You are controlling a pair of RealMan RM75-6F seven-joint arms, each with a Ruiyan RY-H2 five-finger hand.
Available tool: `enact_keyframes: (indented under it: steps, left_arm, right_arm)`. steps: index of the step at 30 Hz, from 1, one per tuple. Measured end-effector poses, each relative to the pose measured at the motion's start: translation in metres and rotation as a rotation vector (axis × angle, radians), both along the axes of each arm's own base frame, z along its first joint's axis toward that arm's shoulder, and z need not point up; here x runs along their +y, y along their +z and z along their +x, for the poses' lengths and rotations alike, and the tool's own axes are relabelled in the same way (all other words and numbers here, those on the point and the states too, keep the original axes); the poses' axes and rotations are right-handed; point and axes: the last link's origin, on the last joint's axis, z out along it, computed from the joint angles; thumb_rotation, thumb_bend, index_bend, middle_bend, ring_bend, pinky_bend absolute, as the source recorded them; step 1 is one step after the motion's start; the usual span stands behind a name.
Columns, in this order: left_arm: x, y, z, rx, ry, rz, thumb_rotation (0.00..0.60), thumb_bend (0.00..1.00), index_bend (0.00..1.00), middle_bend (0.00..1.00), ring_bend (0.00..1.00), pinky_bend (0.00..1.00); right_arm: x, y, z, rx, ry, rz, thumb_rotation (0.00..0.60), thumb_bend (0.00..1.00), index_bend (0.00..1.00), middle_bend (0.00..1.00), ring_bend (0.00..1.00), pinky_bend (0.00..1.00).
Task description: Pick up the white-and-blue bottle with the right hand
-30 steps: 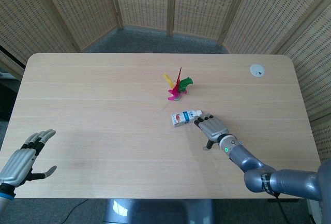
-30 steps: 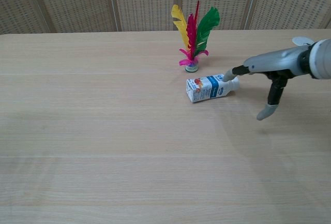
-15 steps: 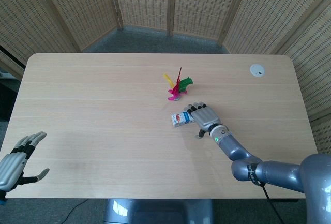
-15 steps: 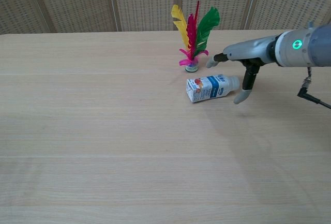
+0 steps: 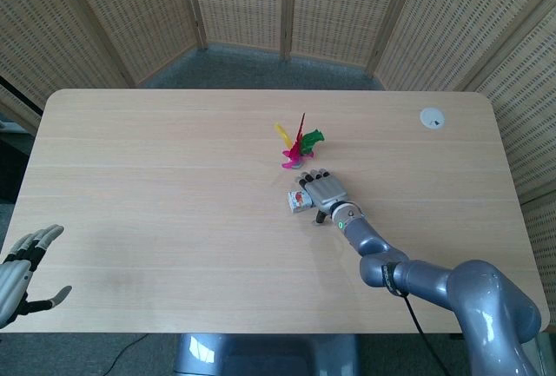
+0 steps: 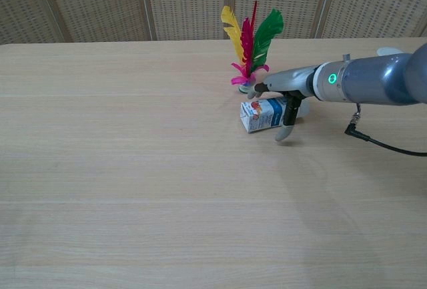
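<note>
The white-and-blue bottle point(image 6: 260, 115) lies on its side on the table, just in front of the feather shuttlecock. My right hand point(image 6: 283, 92) hovers over its cap end with fingers stretched flat above it and the thumb point(image 6: 286, 127) hanging down on the near side; nothing is gripped. In the head view the right hand point(image 5: 323, 190) covers most of the bottle point(image 5: 298, 201), leaving only its left end showing. My left hand point(image 5: 19, 270) is open above the table's front left corner, far from the bottle.
A shuttlecock with yellow, pink and green feathers point(image 6: 248, 42) stands right behind the bottle, close to my right fingertips. A small white round disc point(image 5: 432, 117) lies at the far right of the table. Wicker screens point(image 5: 287, 3) stand behind the table.
My right hand has moved left, from beside the bottle's cap to over the bottle, thumb now on its near side. The left hand has shifted left at the frame's edge. The bottle has not moved.
</note>
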Motion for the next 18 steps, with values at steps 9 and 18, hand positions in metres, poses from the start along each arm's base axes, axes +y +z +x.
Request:
enact_keyframes:
  steps: [9, 18]
  left_arm:
    - [-0.001, 0.003, -0.002, 0.004, 0.004, 0.007, 0.6, 0.32, 0.0, 0.0, 0.0, 0.0]
    - [0.001, -0.003, 0.002, -0.007, -0.015, -0.009, 0.6, 0.32, 0.0, 0.0, 0.0, 0.0]
  right_arm:
    - [0.001, 0.006, -0.016, -0.041, -0.038, -0.013, 0.6, 0.17, 0.82, 1.0, 0.88, 0.67]
    - [0.007, 0.055, -0.021, -0.082, 0.012, -0.109, 0.6, 0.17, 0.82, 1.0, 0.89, 0.67]
